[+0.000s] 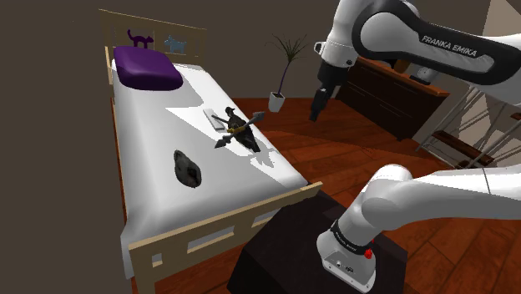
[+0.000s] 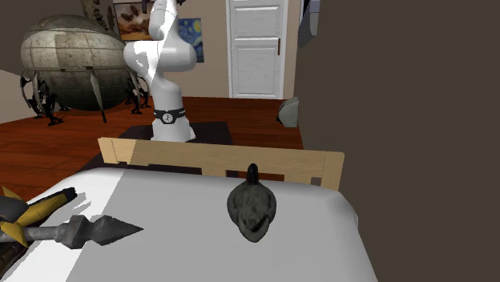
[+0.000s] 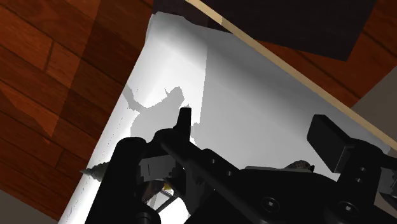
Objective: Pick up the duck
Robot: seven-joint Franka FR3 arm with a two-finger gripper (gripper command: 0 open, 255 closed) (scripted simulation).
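The duck (image 1: pixel 188 168) is a small dark grey figure lying on the white bed sheet (image 1: pixel 159 134), near the foot of the bed. In the second exterior view the duck (image 2: pixel 251 210) sits just in front of the wooden footboard (image 2: pixel 224 159). My black gripper (image 1: pixel 317 108) hangs high above the bed and well away from the duck toward the shoulder view's right. In the wrist view the gripper (image 3: pixel 228 137) looks down at the bed's edge with its fingers (image 3: pixel 130 165) apart and nothing between them.
A dark spiked weapon-like object (image 1: pixel 238 127) and a flat white item (image 1: pixel 215 119) lie mid-bed. A purple pillow (image 1: pixel 148 68) rests at the headboard. A potted plant (image 1: pixel 281 92) and a dark dresser (image 1: pixel 392 92) stand beyond the bed. The stand (image 1: pixel 284 250) is by the footboard.
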